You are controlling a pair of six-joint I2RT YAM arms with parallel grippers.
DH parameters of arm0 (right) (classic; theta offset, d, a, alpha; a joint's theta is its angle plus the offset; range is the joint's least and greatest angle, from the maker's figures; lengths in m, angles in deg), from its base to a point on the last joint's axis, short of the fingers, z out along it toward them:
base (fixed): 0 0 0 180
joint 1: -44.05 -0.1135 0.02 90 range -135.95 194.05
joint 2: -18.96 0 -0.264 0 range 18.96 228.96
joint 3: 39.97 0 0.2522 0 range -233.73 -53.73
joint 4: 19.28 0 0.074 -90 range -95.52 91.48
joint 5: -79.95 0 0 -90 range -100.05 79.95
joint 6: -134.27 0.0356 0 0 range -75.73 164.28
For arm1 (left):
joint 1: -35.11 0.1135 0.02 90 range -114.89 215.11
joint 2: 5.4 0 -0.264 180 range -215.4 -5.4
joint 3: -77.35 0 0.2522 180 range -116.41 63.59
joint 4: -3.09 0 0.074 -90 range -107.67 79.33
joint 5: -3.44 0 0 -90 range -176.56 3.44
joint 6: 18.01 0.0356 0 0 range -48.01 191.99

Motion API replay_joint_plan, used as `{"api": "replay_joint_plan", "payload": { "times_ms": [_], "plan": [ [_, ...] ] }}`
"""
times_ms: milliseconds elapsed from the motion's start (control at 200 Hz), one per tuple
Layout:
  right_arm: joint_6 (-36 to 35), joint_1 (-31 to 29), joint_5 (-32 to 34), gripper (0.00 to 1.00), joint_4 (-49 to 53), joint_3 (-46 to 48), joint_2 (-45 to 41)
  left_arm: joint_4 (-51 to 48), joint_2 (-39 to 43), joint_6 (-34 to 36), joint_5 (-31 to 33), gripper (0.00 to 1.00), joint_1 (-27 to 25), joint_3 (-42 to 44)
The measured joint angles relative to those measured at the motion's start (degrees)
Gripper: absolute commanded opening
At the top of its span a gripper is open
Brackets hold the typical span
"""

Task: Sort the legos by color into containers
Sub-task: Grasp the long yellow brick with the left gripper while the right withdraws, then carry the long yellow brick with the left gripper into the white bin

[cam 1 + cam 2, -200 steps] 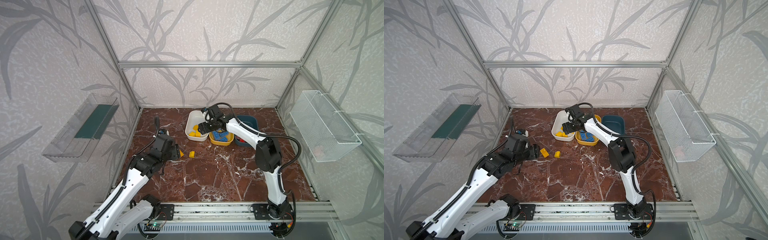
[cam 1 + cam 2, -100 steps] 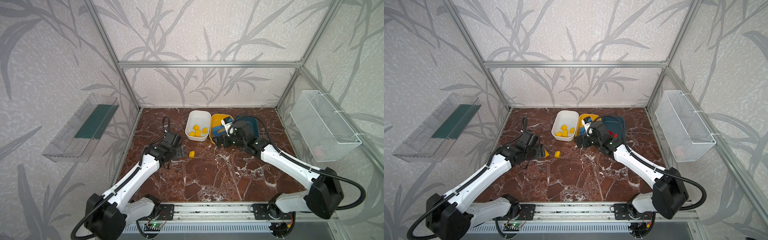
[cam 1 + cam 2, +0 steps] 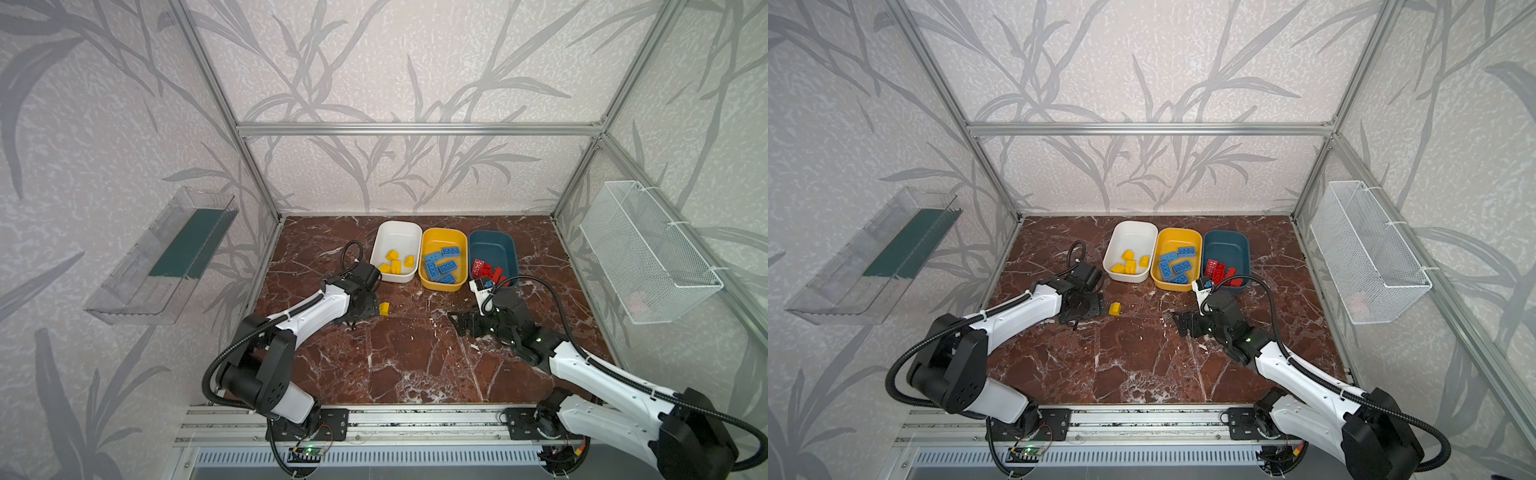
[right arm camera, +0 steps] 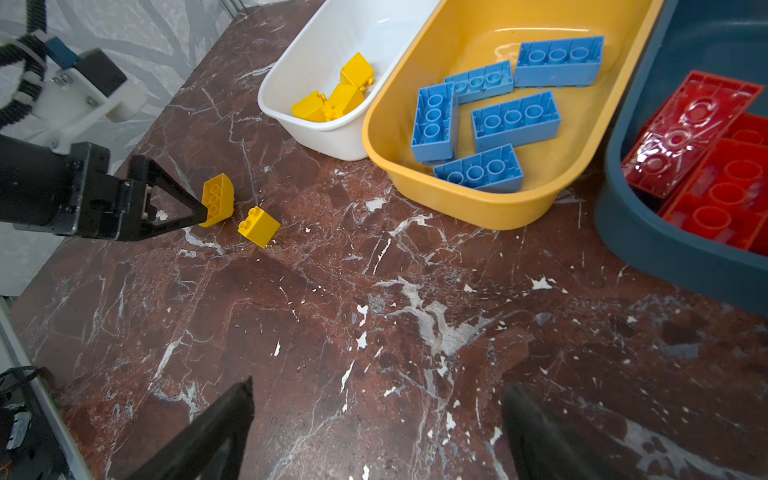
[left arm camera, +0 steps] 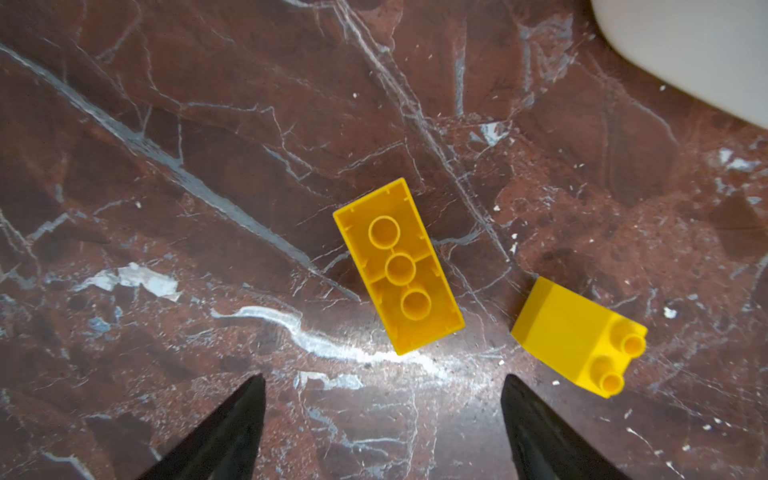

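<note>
Two yellow legos are lying loose on the bench near the white tub: a hollow-side-up brick and a chunky block. Everything else is sitting sorted: yellows in white, blues in the yellow tub, reds in the teal tub. Left gripper is hovering wide open at the brick, holding nothing; can't tell if it's touching. Right gripper is hanging open and empty over bare bench.
</note>
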Motion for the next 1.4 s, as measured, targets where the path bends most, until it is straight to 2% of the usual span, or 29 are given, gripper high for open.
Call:
{"api": "replay_joint_plan", "payload": {
  "times_ms": [350,585,660,780,1175,1305,1400],
  "plan": [
    [1.07,0.0,-0.09,0.94,-4.22,0.9,1.44,2.67,-6.62,-4.9,2.51,0.87,0.31,-3.21],
    [1.09,0.0,-0.04,0.94,-5.31,1.16,2.29,4.07,-11.67,-6.73,2.75,0.79,1.68,-5.42],
    [1.09,0.0,-0.04,0.94,-5.44,1.22,2.71,4.66,-12.92,-7.26,2.73,0.73,1.92,-5.62],
    [1.09,0.0,-0.02,0.94,-6.03,1.42,3.21,5.4,-13.53,-7.56,2.78,0.57,2.01,-6.4],
    [1.11,0.0,0.0,0.94,-6.84,1.55,3.87,6.71,-13.9,-6.84,2.69,0.26,2.23,-6.4],
    [1.11,0.0,0.0,0.94,-7.37,1.6,4.35,6.93,-13.9,-6.29,2.64,0.18,2.25,-6.4],
    [1.11,0.0,0.02,0.94,-7.85,1.7,4.87,6.19,-13.9,-5.66,2.43,0.17,2.25,-6.84]
  ]
}}
